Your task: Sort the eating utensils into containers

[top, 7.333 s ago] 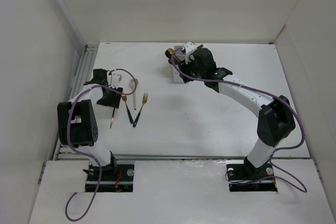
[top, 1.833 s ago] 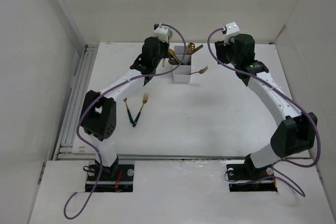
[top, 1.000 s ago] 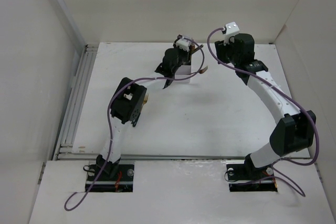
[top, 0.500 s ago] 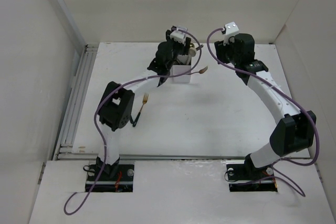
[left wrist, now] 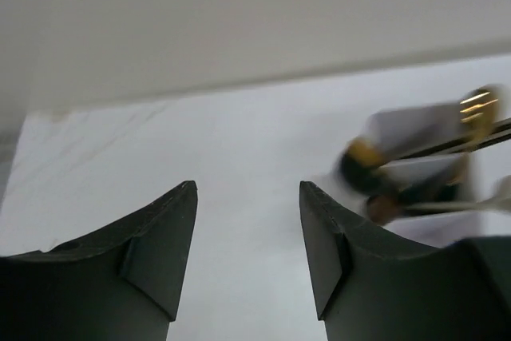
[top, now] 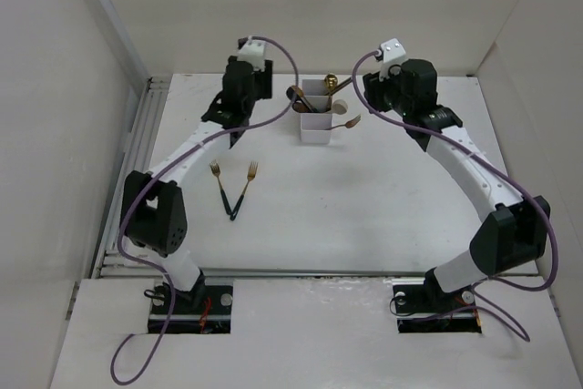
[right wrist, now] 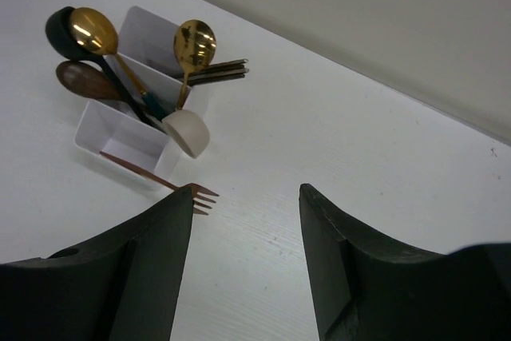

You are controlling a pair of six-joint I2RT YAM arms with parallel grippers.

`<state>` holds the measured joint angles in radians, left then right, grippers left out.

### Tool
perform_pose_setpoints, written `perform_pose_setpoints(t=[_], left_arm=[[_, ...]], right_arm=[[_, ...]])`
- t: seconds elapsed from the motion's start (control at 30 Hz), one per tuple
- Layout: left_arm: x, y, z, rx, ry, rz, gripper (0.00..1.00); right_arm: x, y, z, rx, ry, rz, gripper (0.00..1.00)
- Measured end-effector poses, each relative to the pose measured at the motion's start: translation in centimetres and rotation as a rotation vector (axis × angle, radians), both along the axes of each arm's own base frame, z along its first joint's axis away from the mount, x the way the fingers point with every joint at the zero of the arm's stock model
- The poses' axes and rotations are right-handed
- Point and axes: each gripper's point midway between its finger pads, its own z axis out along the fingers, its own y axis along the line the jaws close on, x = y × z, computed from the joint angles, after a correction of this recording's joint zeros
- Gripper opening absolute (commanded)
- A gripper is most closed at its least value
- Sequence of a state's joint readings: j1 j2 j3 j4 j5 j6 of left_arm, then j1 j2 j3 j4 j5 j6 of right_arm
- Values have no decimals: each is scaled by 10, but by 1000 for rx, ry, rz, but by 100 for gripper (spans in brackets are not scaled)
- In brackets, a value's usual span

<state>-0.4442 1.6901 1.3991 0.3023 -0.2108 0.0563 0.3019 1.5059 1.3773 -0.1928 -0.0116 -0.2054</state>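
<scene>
The white divided box (top: pixel 316 129) stands at the back middle of the table and also shows in the right wrist view (right wrist: pixel 120 140). It holds two gold spoons (right wrist: pixel 195 41), a black spoon (right wrist: pixel 57 25), a brown spoon (right wrist: pixel 82 81), a pale spoon (right wrist: pixel 187 133), dark chopsticks (right wrist: pixel 220 72) and a copper fork (right wrist: pixel 160 182) that sticks out over its near end. Two gold-headed forks (top: pixel 252 170) lie on the table left of centre, their dark handles meeting. My left gripper (top: pixel 239 102) is open and empty, left of the box (left wrist: pixel 247 185). My right gripper (top: pixel 383 97) is open and empty, right of the box (right wrist: pixel 247 189).
White walls enclose the table on the left, back and right. A metal rail (top: pixel 127 179) runs along the table's left edge. The box is a blurred shape at the right of the left wrist view (left wrist: pixel 415 157).
My left gripper has pulled away from above the box to the left, open and empty. The pale spoon now rests in the box. The right arm has shifted only slightly.
</scene>
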Motion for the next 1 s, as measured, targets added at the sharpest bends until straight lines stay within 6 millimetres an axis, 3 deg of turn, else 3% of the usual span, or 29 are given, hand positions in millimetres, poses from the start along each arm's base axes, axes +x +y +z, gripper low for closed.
perform_pose_setpoints(t=[0.07,0.17,0.27,0.4,0.57,0.7,0.9,1.0], left_arm=[[-4,49,-37,26,143,97,51],[-32,123,-98,70,370,244,61],[-78,155,-147,145,558,268,65],[-132,155,-189,245,740,173,65],[-175,150,-215,278,882,55,66],[-188,150,-226,293,939,20,65],[-205,147,-264,298,1107,-30,55],[-214,143,-273,272,1167,-51,50]], right_arm=[[-2,8,0,1,1,19,61],[-4,18,-3,2,7,45,61],[-4,26,-10,0,20,66,61],[-4,33,-16,-4,35,82,61],[-5,36,-17,0,38,86,61],[-6,37,-20,5,42,86,61],[-9,36,-29,4,60,71,61],[-11,36,-28,6,55,65,62]])
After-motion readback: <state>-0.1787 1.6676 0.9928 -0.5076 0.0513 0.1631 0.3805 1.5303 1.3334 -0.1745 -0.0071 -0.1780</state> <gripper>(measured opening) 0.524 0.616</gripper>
